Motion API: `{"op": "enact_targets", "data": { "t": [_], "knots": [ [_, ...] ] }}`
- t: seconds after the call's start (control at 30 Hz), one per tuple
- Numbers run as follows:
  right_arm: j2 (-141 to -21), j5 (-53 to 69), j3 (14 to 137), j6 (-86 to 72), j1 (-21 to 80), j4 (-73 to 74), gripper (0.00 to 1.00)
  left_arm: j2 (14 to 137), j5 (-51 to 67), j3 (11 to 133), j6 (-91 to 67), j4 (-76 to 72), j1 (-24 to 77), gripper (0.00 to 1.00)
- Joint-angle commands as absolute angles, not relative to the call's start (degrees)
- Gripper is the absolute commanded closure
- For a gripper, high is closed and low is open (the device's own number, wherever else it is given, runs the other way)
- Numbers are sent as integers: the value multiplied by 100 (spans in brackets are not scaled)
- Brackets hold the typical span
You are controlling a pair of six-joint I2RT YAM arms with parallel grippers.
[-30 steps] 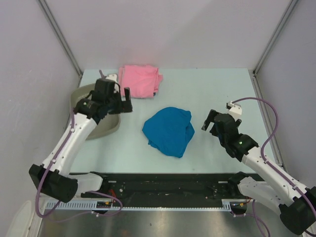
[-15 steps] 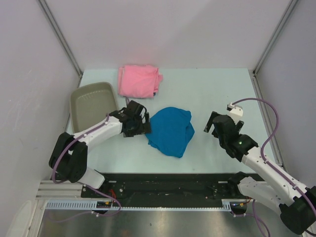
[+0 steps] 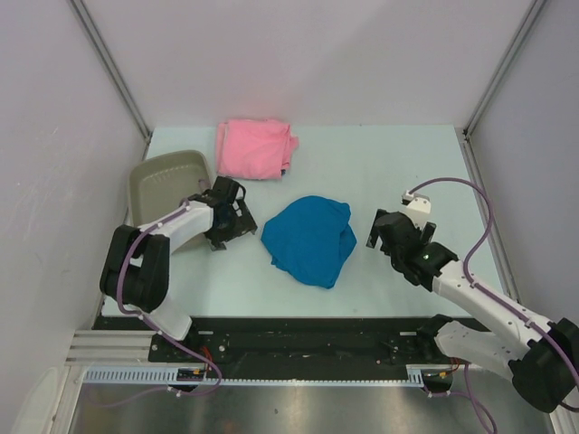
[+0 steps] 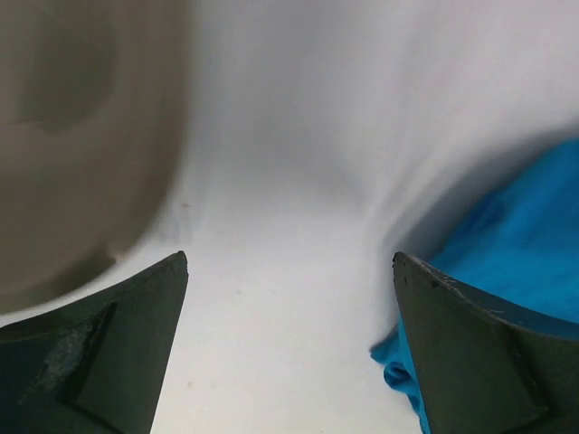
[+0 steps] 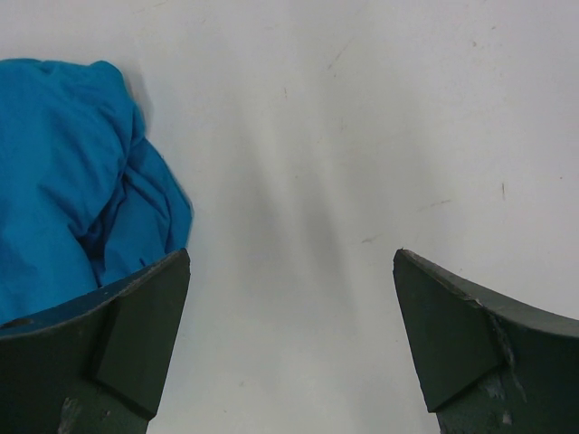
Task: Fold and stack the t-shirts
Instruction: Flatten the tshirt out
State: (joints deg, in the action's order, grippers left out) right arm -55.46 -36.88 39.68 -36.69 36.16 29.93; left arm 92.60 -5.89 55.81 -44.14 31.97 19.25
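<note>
Now: both grippers wide apart, one on each side of the blue t-shirt

Crumpled into a rounded heap, the blue t-shirt (image 3: 309,240) lies on the pale table (image 3: 389,163), unfolded. The left gripper (image 3: 237,221) sits low, just left of the blue t-shirt. Its jaws are spread wide and hold nothing. In the left wrist view bare table shows between its two dark fingers (image 4: 109,362), and the blue cloth's edge is at the right finger; I cannot tell whether they touch.

The right gripper (image 3: 378,233) is near the blue t-shirt's right side, with a strip of table between them in the top view. Its jaws are likewise fully spread and empty. In the right wrist view the blue cloth fills the upper left, and one finger overlaps its lower edge.

The pink t-shirt (image 3: 255,148) lies beyond the blue t-shirt and a little to its left, apart from it. It is a roughly square, loosely folded bundle. The grey-beige tray (image 3: 163,185) lies farther left of the blue t-shirt, past the left gripper, and the left arm crosses its near corner
</note>
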Motion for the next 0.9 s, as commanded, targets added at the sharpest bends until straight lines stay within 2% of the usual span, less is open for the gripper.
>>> {"op": "enact_targets", "data": {
  "t": [0.0,0.63,0.87],
  "knots": [
    [-5748,-3955,4175,-3858,3770,2821,0,9202,-774,5625,-4685,3366,1495,0],
    [-6249,-3946,4184,-3937,4034,2400,0,9756,-1055,6846,-3358,4263,-921,0],
    [-6249,-3964,4184,-3885,4043,2294,0,10186,-949,7865,-3068,4351,-1283,0]
  ]
}}
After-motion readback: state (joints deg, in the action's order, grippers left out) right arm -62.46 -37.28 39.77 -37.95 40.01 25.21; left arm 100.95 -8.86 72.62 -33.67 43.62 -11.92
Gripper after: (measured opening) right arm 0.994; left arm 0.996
